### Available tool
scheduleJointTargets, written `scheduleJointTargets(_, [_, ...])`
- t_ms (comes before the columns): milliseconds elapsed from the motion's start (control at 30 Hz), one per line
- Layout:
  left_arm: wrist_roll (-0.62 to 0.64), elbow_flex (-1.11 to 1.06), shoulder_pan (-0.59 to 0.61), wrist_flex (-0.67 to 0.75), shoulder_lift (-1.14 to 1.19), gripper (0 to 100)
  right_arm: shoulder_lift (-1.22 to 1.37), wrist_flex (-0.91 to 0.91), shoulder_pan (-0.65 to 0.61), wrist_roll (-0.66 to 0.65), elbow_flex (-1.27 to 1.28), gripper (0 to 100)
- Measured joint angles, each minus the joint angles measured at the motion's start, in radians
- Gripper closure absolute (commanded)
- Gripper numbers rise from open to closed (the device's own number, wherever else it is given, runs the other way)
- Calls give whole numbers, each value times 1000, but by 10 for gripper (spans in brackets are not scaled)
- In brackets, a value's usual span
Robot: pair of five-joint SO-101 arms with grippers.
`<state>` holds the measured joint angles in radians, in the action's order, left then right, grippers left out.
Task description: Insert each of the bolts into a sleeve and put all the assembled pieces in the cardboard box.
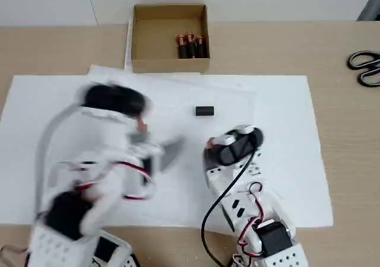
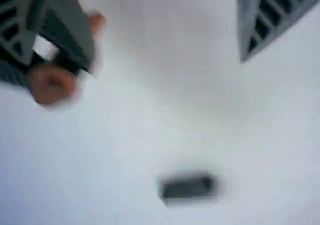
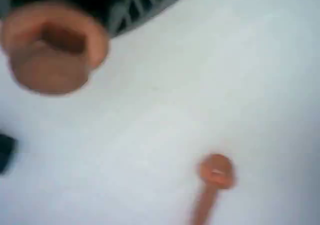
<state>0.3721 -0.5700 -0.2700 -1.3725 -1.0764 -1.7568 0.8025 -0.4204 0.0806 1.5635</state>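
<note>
A short black cylindrical sleeve [image 1: 204, 110] lies on its side on the white paper sheet [image 1: 279, 130], toward the sheet's far edge. A copper-coloured bolt with a round head [image 3: 212, 182] lies flat on the same sheet. The open cardboard box [image 1: 135, 41] sits at the tabletop's [image 1: 332, 41] far edge and holds three black sleeves with copper bolt heads [image 1: 190, 46], side by side. The left gripper [image 2: 165, 60] hangs to the left of the sleeve, jaws wide apart with nothing between them. Whether the right gripper [image 1: 221, 147] is closed cannot be told.

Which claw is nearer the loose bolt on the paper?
Left. The left claw is close to the bolt, facing the black sleeve; the right claw is farther off.
</note>
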Motion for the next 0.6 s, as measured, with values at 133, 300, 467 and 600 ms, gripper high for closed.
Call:
scheduleJointTargets(133, [-5, 101, 221, -77, 0, 749, 8, 80, 58, -29, -51, 995])
scheduleJointTargets(300, [-5, 95, 407, -100, -2, 749, 127, 143, 112, -55, -224, 995])
scheduleJointTargets(467, [-6, 34, 450, -100, 0, 749, 382, 118, 121, -61, -468, 995])
scheduleJointTargets(600, [-6, 14, 453, -100, 0, 749, 658, -8, 121, -61, -671, 995])
